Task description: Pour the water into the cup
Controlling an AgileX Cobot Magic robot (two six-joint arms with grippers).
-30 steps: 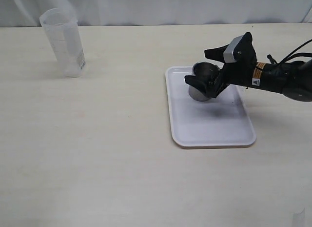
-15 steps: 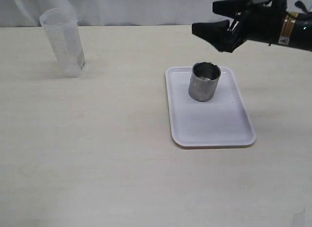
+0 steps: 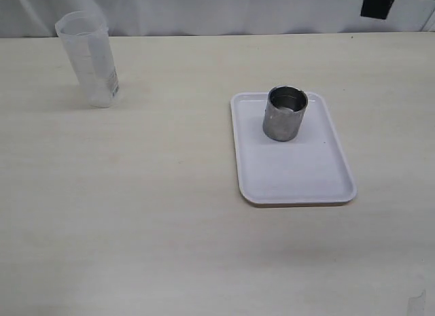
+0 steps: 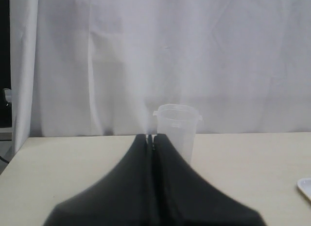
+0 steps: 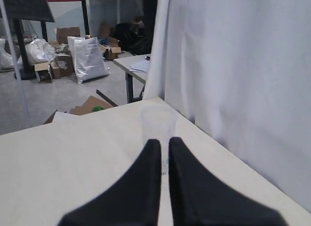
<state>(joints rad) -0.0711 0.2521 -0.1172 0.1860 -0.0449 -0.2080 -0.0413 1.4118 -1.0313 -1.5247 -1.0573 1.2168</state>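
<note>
Cup (image 3: 285, 113) stood at tray's (image 3: 292, 177) rear end; beaker (image 3: 88, 58) near tabletop's (image 3: 156, 248) rear left corner. Left gripper (image 4: 153, 141) was closed; right gripper (image 5: 164, 144) seemingly closed too.

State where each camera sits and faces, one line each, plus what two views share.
Exterior: raised, off the arms, looking down at cup, tray and beaker; a bit of right arm shows.
Left wrist: behind the shut left gripper, facing the beaker and curtain.
Right wrist: behind the shut right gripper, facing along the table toward a cluttered room.
Shared: exterior and left wrist show the beaker.
</note>
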